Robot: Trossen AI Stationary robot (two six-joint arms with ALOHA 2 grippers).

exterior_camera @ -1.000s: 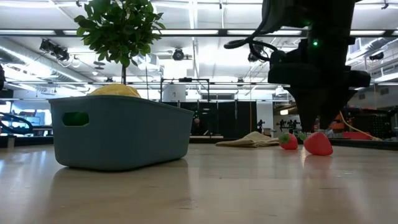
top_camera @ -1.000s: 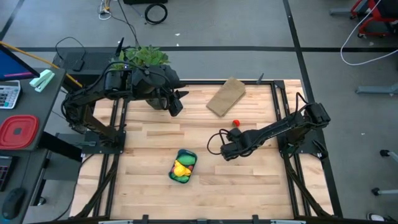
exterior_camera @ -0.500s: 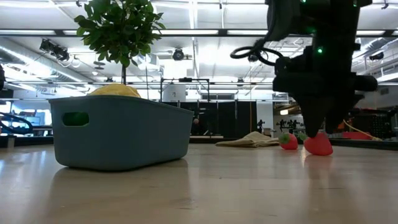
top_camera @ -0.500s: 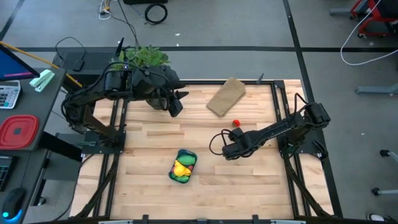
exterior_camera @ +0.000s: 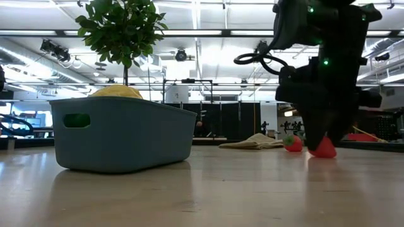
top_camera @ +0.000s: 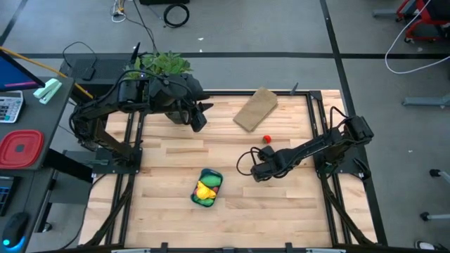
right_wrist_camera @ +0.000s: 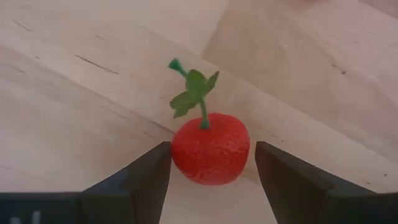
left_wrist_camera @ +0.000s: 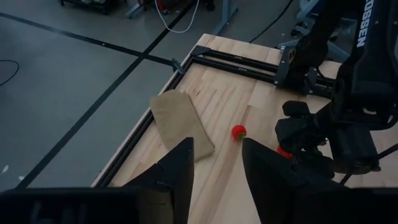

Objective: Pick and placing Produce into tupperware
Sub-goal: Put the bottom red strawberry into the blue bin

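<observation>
A small red toy fruit with a green stem (right_wrist_camera: 210, 148) lies on the table between the fingers of my open right gripper (right_wrist_camera: 211, 180). That gripper points down at the table's middle right (top_camera: 270, 156) (exterior_camera: 322, 146). I cannot tell whether either finger touches the fruit. A second red piece (top_camera: 266, 139) (exterior_camera: 292, 143) lies just beyond it. The blue tub (top_camera: 206, 187) (exterior_camera: 123, 132) stands at the table's near middle, with a yellow banana and green pieces inside. My left gripper (left_wrist_camera: 217, 168) is open and holds nothing, above the far left of the table (top_camera: 199, 116).
A tan folded cloth (top_camera: 255, 109) lies at the far middle of the table. A potted leafy plant (top_camera: 158, 65) stands behind the left arm. A red square container (top_camera: 20, 149) sits off the table to the left. Bare wood (top_camera: 169, 158) lies between tub and left arm.
My right gripper has come down over the red fruit, so its fingers now stand on either side of it near the table. The fruit has stayed where it was.
</observation>
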